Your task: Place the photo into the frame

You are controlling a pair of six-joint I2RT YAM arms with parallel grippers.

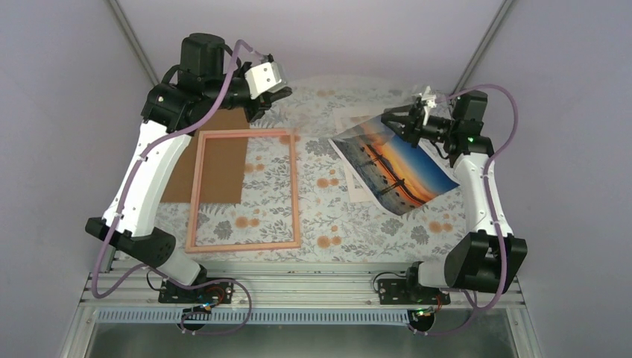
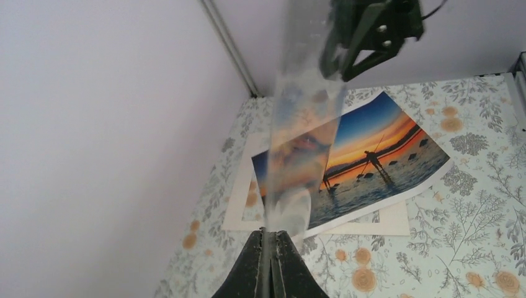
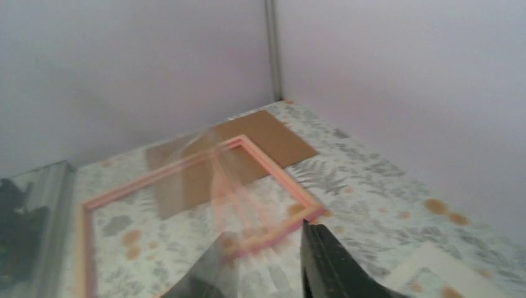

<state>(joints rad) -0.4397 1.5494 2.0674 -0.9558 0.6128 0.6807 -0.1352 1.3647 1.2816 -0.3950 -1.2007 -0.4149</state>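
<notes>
While the flowery table (image 1: 328, 216) holds everything, the pink frame (image 1: 242, 247) lies flat on its left side. The frame lies partly on top of a brown cardboard sheet (image 1: 220, 168).

The photo (image 1: 395, 168) of the orange sunset lies on the right side of the table, well apart from the frame. It rests on a white mat board (image 1: 349, 119), so it is not in the frame yet.

A clear sheet (image 2: 304, 155) sticks out from the left claw (image 2: 267, 239), which is up near the far end of the frame. This claw's two fingers are squeezed together on the edge of the sheet. The sheet reaches out toward the right claw (image 1: 399, 121), which hangs over the far corner of the photo. That claw's fingers are apart, and I cannot see anything gripped between them.
</notes>
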